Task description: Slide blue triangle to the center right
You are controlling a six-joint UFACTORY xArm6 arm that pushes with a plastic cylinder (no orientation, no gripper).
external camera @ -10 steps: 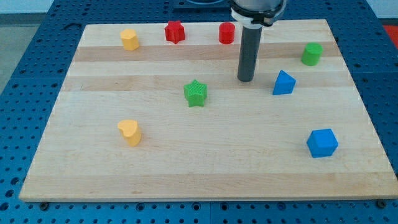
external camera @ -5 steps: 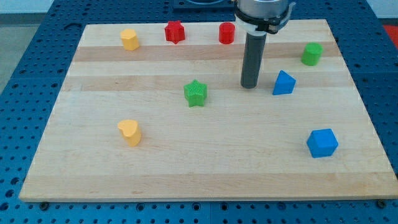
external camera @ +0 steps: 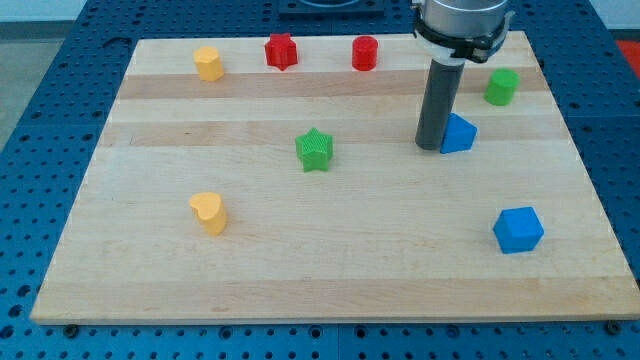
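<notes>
The blue triangle [external camera: 460, 134] lies on the wooden board [external camera: 330, 260], right of the middle and in the upper half. My tip [external camera: 430, 146] stands right against the triangle's left side; the rod covers part of its left edge. Whether they touch or are a hair apart I cannot tell.
A green block [external camera: 501, 87] sits up and right of the triangle. A blue cube [external camera: 518, 229] is at the lower right. A green star [external camera: 315, 149] is near the middle. A red star [external camera: 281, 51], a red cylinder [external camera: 365, 53] and a yellow block [external camera: 208, 63] line the top. A yellow heart [external camera: 209, 212] is lower left.
My tip has moved to the right and slightly down, from the gap between the green star and the blue triangle up to the triangle's left side. No block has visibly shifted.
</notes>
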